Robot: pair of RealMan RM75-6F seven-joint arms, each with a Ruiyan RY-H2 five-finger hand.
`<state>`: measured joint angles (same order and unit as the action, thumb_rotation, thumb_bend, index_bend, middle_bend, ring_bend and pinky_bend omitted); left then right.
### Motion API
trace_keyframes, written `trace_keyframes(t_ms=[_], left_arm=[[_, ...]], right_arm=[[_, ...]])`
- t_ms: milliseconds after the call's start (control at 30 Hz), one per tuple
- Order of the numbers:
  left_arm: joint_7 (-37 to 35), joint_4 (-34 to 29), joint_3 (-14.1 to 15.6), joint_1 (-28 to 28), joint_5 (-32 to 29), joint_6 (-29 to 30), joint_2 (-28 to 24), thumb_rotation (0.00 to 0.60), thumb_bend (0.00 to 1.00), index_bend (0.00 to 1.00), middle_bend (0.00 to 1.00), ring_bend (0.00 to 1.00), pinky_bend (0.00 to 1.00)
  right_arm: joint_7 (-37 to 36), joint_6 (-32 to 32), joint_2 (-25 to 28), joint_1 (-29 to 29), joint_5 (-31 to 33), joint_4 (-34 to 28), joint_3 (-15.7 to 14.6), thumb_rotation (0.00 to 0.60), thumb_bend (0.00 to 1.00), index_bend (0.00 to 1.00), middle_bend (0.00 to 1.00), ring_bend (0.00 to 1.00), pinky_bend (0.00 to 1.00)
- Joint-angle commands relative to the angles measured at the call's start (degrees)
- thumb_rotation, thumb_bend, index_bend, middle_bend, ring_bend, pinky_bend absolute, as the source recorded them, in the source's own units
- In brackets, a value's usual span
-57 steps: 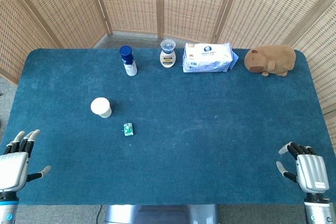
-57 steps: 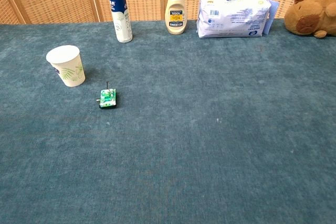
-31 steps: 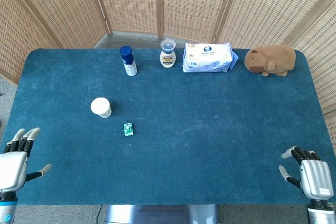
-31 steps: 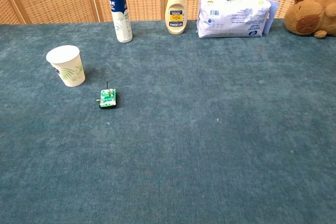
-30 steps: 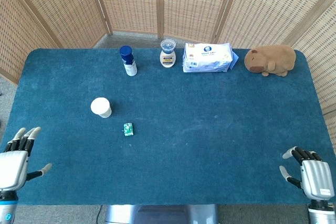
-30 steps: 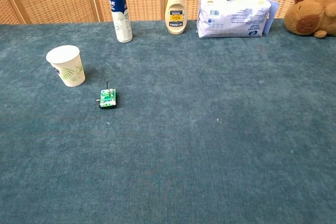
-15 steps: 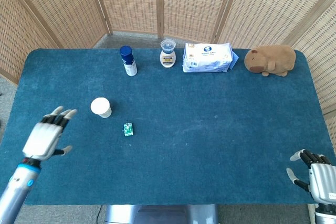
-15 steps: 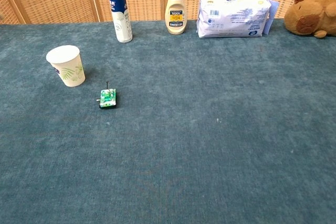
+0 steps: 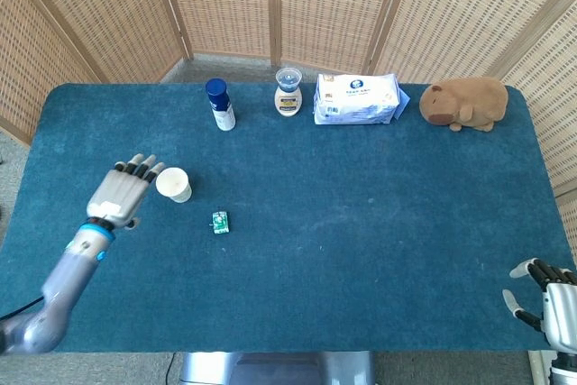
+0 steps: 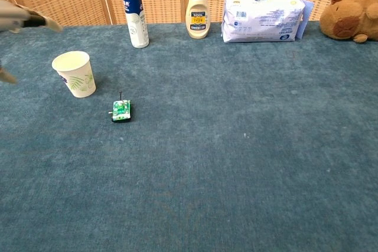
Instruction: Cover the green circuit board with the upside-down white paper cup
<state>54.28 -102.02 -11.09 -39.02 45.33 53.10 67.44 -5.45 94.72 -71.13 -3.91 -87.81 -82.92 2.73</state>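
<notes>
Nearby, the left hand (image 9: 123,193) hovers beside the upright cup (image 9: 173,184), fingers (image 9: 142,165) spread and empty, apparently poised to grasp it; the board (image 9: 220,221) lies uncovered.

Cup: a white paper cup with a green leaf print (image 10: 75,73) is seen standing mouth-up on the blue felt table (image 10: 236,163).
Board: a small green circuit board (image 10: 121,110) is seen at its 4 o'clock, apart.
Left hand (image 10: 20,20): blurred fingers are seen at the cup's 10 o'clock, not touching.
</notes>
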Motion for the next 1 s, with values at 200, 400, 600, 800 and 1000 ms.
trace_keyframes(t_ms=[200, 400, 600, 800, 1000], left_arm=[[6.81, 8.47, 1.26, -9.36, -9.81, 0.9, 8.73, 0.519, 0.12, 0.01, 0.01, 0.0, 0.21], [6.83, 12.83, 1.62, -12.63, -12.32, 1.11, 12.82, 0.519, 0.12, 0.1, 0.01, 0.0, 0.21], [6.4, 15.13, 2.47, -14.8, -16.08, 0.17, 15.23, 0.521, 0.12, 0.19, 0.01, 0.0, 0.21], [5.95, 16.52, 3.8, -15.97, -17.19, 0.81, 16.59, 0.522, 0.13, 0.3, 0.01, 0.0, 0.21], [5.19, 17.29, 4.96, -16.48, -17.75, 1.31, 16.69, 0.516, 0.14, 0.3, 0.01, 0.0, 0.21]], right_arm=[[-0.64, 0.27, 0.2, -0.15, 0.43, 0.33, 0.62, 0.6, 0.31, 0.47, 0.44, 0.47, 0.37], [-1.26, 0.29, 0.46, -0.44, 1.04, 0.87, 0.93, 0.6, 0.31, 0.47, 0.44, 0.48, 0.37], [-1.95, 0.72, 0.61, -0.85, 1.42, 1.39, 1.23, 0.6, 0.31, 0.47, 0.44, 0.47, 0.37], [-2.31, 1.14, 0.88, -1.29, 1.67, 1.66, 1.41, 0.6, 0.31, 0.47, 0.44, 0.47, 0.37], [-2.24, 1.16, 0.86, -1.4, 1.57, 1.61, 1.42, 0.6, 0.31, 0.47, 0.44, 0.47, 0.37]])
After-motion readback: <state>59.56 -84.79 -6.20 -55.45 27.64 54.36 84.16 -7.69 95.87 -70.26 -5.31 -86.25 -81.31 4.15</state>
